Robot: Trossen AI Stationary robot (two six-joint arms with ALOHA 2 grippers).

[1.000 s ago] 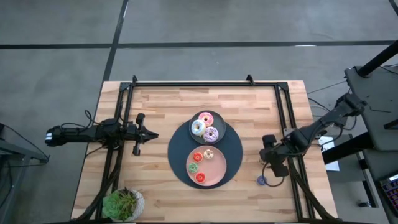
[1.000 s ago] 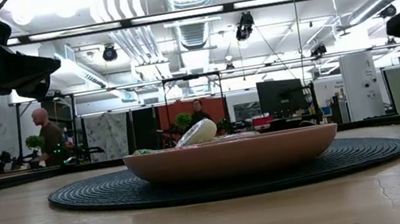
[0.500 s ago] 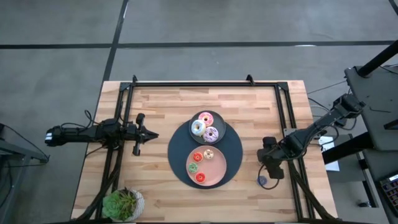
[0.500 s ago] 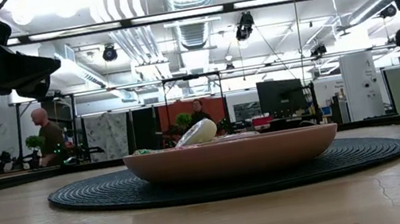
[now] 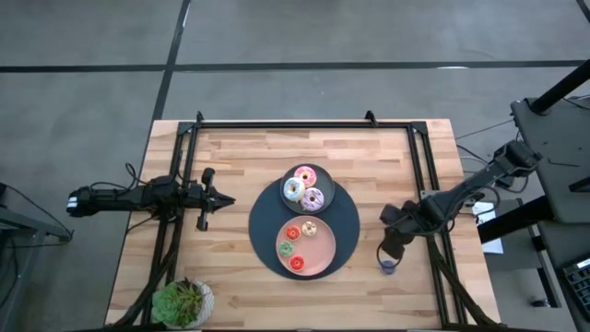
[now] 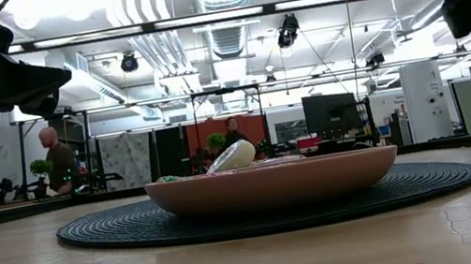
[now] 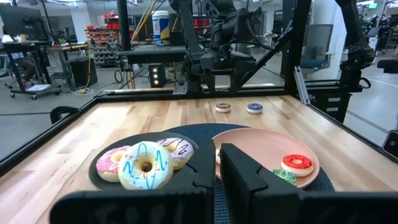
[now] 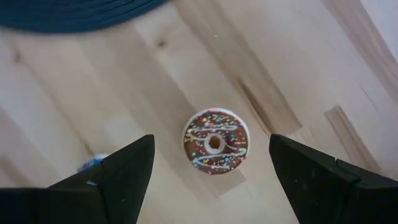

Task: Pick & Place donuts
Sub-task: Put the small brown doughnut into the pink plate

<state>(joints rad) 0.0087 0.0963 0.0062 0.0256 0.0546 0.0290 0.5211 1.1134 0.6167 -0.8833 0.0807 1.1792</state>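
Note:
Pink (image 5: 304, 174), white (image 5: 293, 190) and lilac (image 5: 313, 198) donuts lie on a grey plate (image 5: 323, 180). Tiny red (image 5: 297, 263), green (image 5: 287, 248) and tan (image 5: 311, 228) donuts lie on a pink plate (image 5: 323, 251). A brown sprinkled donut (image 8: 215, 142) and a blue donut (image 5: 388, 267) lie flat on the wood at the table's right. My right gripper (image 8: 210, 146) hangs open above the brown donut, pointing down, one finger on either side of it, touching nothing. The left gripper (image 5: 219, 200) waits shut at the table's left, pointing level at the plates.
Both plates sit on a dark round mat (image 5: 263, 217) in the table's middle. A potted plant (image 5: 182, 302) stands at the near left corner. Dark frame rails (image 5: 424, 184) run along the table's sides. People stand in the room beyond the table (image 6: 58, 160).
My right gripper has rolled about the line it points along while staying above the small donuts at the table's right; its fingers have stayed open. The donuts and plates have not moved.

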